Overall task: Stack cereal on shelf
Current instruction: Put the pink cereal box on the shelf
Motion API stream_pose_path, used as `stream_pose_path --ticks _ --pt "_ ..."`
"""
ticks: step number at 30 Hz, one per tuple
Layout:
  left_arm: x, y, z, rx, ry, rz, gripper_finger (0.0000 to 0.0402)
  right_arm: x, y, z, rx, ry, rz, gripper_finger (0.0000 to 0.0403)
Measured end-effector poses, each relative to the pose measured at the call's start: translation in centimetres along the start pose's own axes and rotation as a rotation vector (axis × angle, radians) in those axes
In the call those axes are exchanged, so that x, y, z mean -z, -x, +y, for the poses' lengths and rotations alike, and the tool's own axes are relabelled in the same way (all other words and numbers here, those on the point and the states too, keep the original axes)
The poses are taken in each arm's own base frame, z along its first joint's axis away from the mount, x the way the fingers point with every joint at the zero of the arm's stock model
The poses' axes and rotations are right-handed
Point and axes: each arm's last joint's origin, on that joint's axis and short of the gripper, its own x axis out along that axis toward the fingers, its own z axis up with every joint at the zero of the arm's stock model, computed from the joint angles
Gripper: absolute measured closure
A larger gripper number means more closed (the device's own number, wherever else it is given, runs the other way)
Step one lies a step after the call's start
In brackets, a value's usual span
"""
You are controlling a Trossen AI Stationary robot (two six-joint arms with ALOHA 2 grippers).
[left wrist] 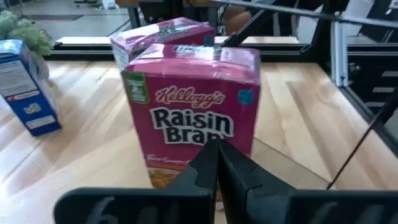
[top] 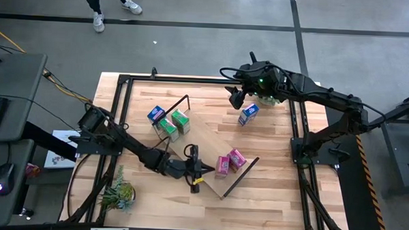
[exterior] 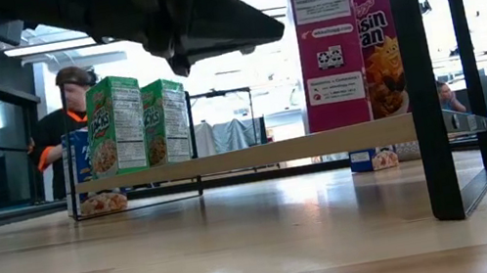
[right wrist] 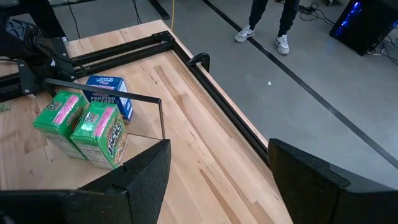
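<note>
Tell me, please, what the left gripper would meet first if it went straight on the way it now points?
Most likely the nearer pink Raisin Bran box, standing directly ahead of the shut left gripper on the shelf; the gap between them is hard to judge.

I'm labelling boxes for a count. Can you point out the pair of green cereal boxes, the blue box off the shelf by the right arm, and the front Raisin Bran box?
green cereal boxes (top: pixel 175 123): high view, top faces.
blue box (top: pixel 248 114): high view, top face.
Raisin Bran box (left wrist: pixel 194 102): left wrist view, front panel.

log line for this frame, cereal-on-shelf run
left gripper: shut, empty, at shelf edge by pink boxes | right gripper: open, above blue box | green boxes: on shelf
</note>
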Motion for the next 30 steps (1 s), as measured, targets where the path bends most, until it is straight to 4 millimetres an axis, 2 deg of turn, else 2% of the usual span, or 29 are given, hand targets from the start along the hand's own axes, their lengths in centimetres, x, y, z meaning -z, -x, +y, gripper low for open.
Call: stream_pose_path --ticks 4,11,25,30 --pt "0.6 -0.6 -0.6 -0.004 0.0 0.02 0.0401 0.0 0.0 0.0 0.0 0.0 0.0 0.0141" --pt "0.3 -2.0 -2.0 -0.009 -0.043 0.039 0.0401 0.0 0.0 0.0 0.0 0.0 0.0 0.0141" --pt "-0.3 -2.9 -0.4 0.048 0.004 0.027 0.0401 0.0 0.0 0.0 0.0 -0.003 -0.002 0.0141" --pt "-0.3 -2.9 -0.7 0.105 0.046 0.029 0.0401 0.0 0.0 0.0 0.0 -0.001 -0.003 0.0141"
